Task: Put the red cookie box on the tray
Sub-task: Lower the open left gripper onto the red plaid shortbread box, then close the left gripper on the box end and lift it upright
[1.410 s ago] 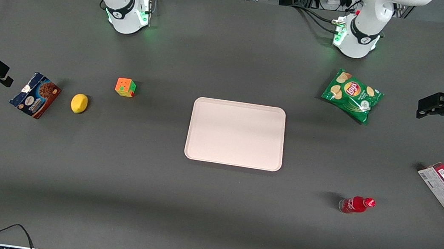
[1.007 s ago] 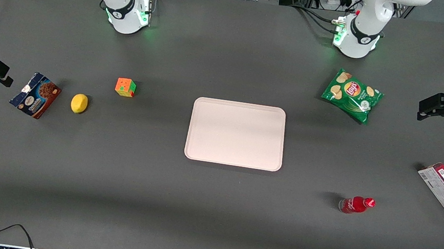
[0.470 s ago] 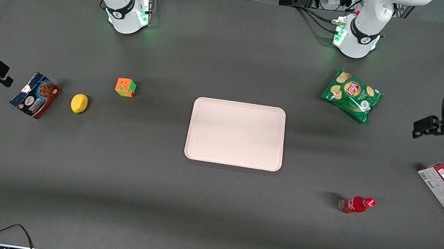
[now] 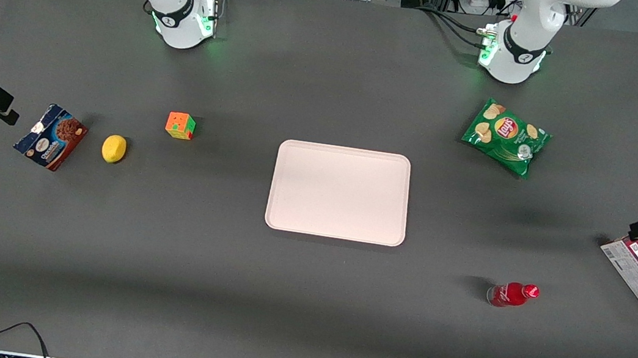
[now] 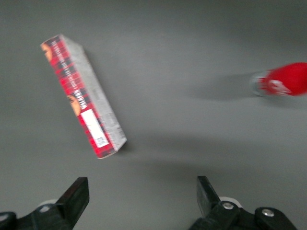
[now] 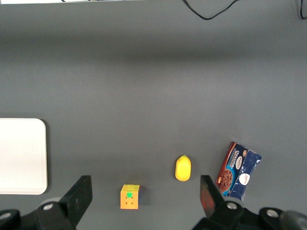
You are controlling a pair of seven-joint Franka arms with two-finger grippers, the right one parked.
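Gripper of the left arm hangs above the dark grey tabletop, jaws spread wide and empty, near one end of the long dark red cookie box, which lies flat, well apart from the pale pink rectangular tray.

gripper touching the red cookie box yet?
Apart. In the left wrist view the open gripper hangs above the table, bare table surface showing between both fingertips and the red cookie box.
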